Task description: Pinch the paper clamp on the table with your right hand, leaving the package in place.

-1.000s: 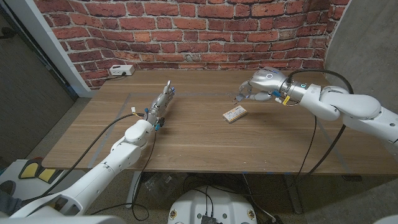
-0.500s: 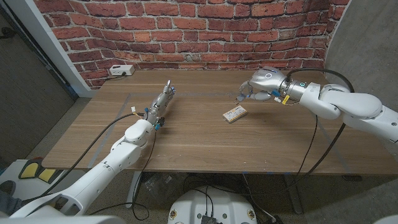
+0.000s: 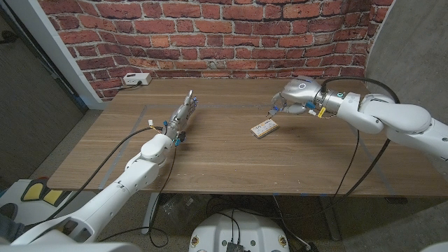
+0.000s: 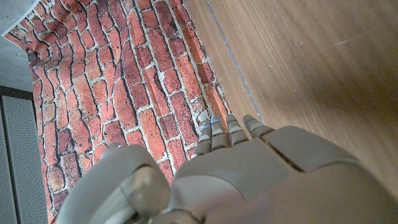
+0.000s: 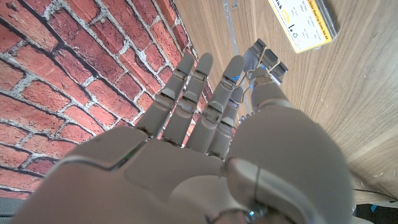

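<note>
The right hand (image 3: 292,98) hovered over the far right part of the table (image 3: 231,161), and in its wrist view the thumb and a finger (image 5: 264,84) met on the wire handles of the clamp (image 5: 264,57), the other fingers loosely spread beside them. It appeared to hold the clamp by a pinch, though the head view was too small to confirm how firm that pinch was or whether the clamp was off the wood. The package (image 3: 264,128) lay just below and beside the fingertips, apart from them.

The chief risk, as I judged it, was the grip itself: the handles are thin wire, and a pinch on them alone could let the clamp swivel or slip free if the fingers eased. A second risk was the package, which sat near enough that a low sweep of the hand, or a dropped clamp, could nudge it out of place.

The left hand (image 3: 183,112) stood well apart, fingers straight and together, holding nothing.
</note>
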{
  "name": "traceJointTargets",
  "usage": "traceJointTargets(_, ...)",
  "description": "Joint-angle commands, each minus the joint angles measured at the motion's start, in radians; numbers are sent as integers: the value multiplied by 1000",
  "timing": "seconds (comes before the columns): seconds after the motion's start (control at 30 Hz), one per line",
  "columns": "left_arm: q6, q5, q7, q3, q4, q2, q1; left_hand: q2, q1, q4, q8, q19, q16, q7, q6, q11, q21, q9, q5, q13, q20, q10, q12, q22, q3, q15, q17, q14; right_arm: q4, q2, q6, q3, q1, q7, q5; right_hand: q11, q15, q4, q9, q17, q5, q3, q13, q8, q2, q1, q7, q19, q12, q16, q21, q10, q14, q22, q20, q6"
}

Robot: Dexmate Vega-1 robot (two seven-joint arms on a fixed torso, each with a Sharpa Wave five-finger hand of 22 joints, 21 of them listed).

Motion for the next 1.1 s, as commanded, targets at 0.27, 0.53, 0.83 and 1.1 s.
traceJointTargets(0.27,8,1,0,4,11,-5,-9,1,3,1,-1,-8,0,-4,2,1,3,4,-4,3,2,-4,-2,4,-8,4,4,-7,-8,0,-33,-22,-1,80,-27,-2,-63,27,1,2,-6,9,3,-32,-10,-22,-46,1,-30,-9,8,-44,-16,8,-69,267)
traceJointTargets(0.53,7,0,-1,6,15,-8,-10,2,4,1,-1,-8,0,-3,1,0,3,4,-4,3,2,-3,-2,4,-10,5,4,-7,0,6,-30,-41,7,96,-41,-3,-61,27,1,2,-7,2,3,-45,-23,-30,-46,-1,-41,-10,9,-65,-28,8,-64,249)
traceJointTargets(0.83,7,-1,4,4,14,-9,-8,3,4,1,0,-8,0,-3,2,0,3,4,-4,3,2,-3,-2,4,-12,4,4,-6,1,4,-17,-60,23,110,-76,-4,-58,29,1,3,-6,-5,3,-57,-32,-38,-46,-3,-49,-10,10,-82,-36,8,-59,233)
traceJointTargets(1.1,1,-2,7,1,14,-9,-4,4,5,1,-1,-8,0,-3,2,0,3,4,-4,3,2,-4,-2,4,-13,4,4,-7,1,5,-10,-68,33,114,-96,-4,-56,33,2,4,-5,-16,4,-74,-45,-54,-46,-5,-57,-10,11,-103,-47,7,-56,211)
